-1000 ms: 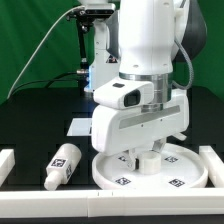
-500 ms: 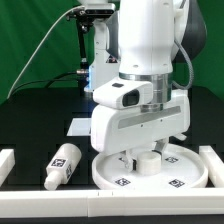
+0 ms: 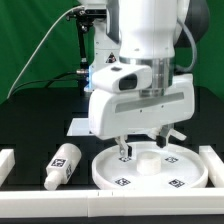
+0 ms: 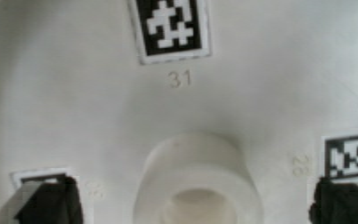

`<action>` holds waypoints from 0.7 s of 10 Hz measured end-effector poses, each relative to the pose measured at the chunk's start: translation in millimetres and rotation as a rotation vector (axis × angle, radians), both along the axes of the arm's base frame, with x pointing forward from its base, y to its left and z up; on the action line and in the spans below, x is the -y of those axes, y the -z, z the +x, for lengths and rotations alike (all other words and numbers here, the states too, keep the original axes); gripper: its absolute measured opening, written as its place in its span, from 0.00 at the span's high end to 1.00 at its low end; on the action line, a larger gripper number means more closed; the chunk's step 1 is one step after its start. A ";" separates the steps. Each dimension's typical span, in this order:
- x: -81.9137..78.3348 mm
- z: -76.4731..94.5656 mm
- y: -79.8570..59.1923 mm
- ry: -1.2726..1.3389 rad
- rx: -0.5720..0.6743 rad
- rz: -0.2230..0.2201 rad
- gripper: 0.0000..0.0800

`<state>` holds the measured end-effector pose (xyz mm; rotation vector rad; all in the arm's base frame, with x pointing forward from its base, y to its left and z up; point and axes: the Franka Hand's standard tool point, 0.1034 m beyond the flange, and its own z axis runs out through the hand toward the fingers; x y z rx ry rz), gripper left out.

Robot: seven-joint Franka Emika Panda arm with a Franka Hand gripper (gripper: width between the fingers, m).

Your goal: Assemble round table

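Observation:
The large rimmed round disc (image 3: 176,172) lies flat on the black table at the front, tags up, with a raised hub (image 3: 147,160) at its centre. My gripper (image 3: 146,146) hangs open and empty just above that hub, one finger on each side. In the wrist view the disc (image 4: 176,110) fills the frame, the hub (image 4: 201,185) lies between my dark fingertips (image 4: 44,206), and my gripper (image 4: 202,212) holds nothing. The short thick cylinder leg (image 3: 62,165) lies on its side at the exterior view's left. The cross-shaped foot piece is out of view.
White border rails stand at the exterior view's left (image 3: 7,162) and right (image 3: 214,162). The marker board (image 3: 78,127) lies behind the disc. A camera stand with cables (image 3: 92,50) rises at the back before a green curtain.
My gripper has risen off the disc; the fingers, earlier low around the hub, now hang above it. The disc and leg have not moved.

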<state>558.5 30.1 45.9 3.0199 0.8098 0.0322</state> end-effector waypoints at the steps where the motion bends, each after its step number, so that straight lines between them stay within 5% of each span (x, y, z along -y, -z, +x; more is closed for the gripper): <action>1: -0.6 -1.4 2.8 -0.002 0.001 0.000 0.19; 5: 4.0 -2.2 2.2 -0.005 -0.002 0.003 0.19; 7: 42.9 -0.7 -11.6 0.037 -0.014 -0.010 0.19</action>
